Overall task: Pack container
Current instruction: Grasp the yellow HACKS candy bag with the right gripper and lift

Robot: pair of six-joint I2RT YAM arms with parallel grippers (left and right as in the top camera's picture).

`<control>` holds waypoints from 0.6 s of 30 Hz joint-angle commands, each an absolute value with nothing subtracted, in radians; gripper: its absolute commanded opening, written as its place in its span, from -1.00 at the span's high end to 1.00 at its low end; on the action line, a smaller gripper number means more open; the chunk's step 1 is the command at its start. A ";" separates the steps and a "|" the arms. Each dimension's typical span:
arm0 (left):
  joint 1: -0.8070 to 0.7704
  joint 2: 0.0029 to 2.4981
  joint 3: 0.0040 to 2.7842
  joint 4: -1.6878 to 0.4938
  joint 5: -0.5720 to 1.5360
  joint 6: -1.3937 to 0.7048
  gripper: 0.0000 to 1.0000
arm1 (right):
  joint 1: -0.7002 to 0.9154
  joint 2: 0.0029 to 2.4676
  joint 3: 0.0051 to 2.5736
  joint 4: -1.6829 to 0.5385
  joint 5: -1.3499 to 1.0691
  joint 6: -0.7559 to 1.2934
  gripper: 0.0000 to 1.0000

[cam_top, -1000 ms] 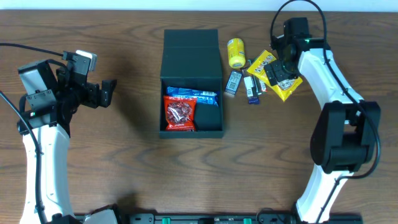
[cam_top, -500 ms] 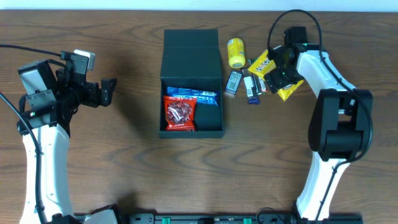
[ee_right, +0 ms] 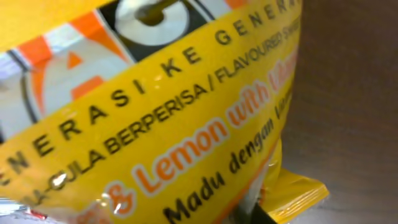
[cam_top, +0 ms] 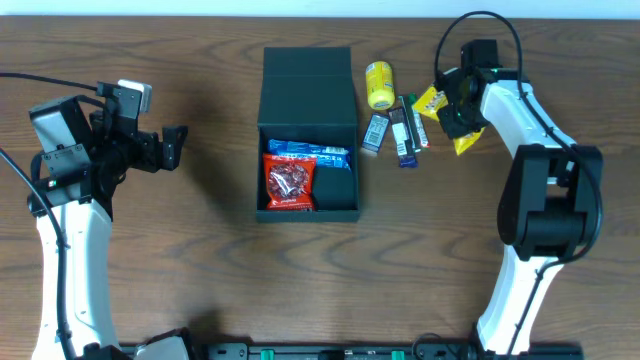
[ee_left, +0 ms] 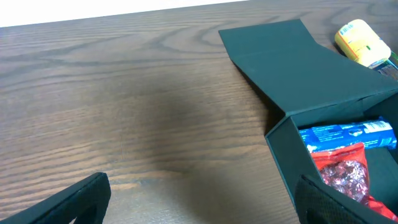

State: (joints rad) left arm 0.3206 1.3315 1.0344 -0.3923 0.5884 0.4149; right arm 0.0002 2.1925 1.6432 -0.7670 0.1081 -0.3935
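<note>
1. The wooden table (cam_top: 200, 260) fills the frame.
2. The container (cam_top: 308, 90) sits just left of centre in the upper half of the overhead view. It is a matte black square cardboard box with a teal tint. Its hinged lid is folded flat toward the top edge. A blue packet (cam_top: 306, 153) lies across its back and a red snack packet (cam_top: 289, 184) lies in its front left part. Nothing about it has changed from a second ago.
3. The left gripper (cam_top: 175, 147) hangs at centre left, well apart from the box, its fingers spread wide, exactly where it was.
4. The right gripper (cam_top: 456, 112), at upper right, is pinching the yellow honey-lemon packet (ee_right: 155, 124).
5. That packet lay flat against the small bars (cam_top: 403, 135) a second ago. It is now bunched and pulled right of them.
6. The yellow tub (cam_top: 379, 84) has not moved.
</note>
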 commanded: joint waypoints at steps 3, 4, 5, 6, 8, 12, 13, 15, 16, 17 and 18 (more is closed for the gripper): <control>0.327 1.335 1.060 -0.392 0.596 0.403 -0.91 | -0.002 2.207 1.636 -0.775 0.096 -0.307 0.95; 0.327 1.335 1.060 -0.392 0.596 0.403 -0.90 | 0.000 2.204 1.636 -0.777 0.097 -0.287 0.97; 0.327 1.335 1.060 -0.392 0.596 0.403 -0.90 | 0.002 2.201 1.637 -0.778 0.097 -0.269 0.98; 0.327 1.335 1.060 -0.392 0.596 0.403 -0.90 | 0.006 2.194 1.640 -0.781 0.097 -0.225 0.97; 0.327 1.335 1.060 -0.392 0.596 0.403 -0.90 | 0.013 2.179 1.652 -0.796 0.097 -0.152 0.97; 0.327 1.335 1.060 -0.391 0.595 0.403 -0.90 | 0.038 2.130 1.716 -0.873 0.097 0.006 0.97; 0.327 1.335 1.060 -0.391 0.595 0.403 -0.91 | 0.046 2.117 1.734 -0.895 0.097 0.035 0.98; 0.327 1.335 1.060 -0.388 0.595 0.403 -0.90 | 0.067 2.086 1.773 -0.942 0.097 0.094 0.98; 0.327 1.335 1.060 -0.387 0.595 0.403 -0.91 | 0.080 2.069 1.791 -0.963 0.097 0.118 0.97; 0.327 1.335 1.060 -0.385 0.596 0.403 -0.90 | 0.094 2.054 1.807 -0.979 0.097 0.142 0.97; 0.327 1.335 1.060 -0.384 0.595 0.403 -0.90 | 0.113 2.034 1.824 -0.995 0.097 0.170 0.97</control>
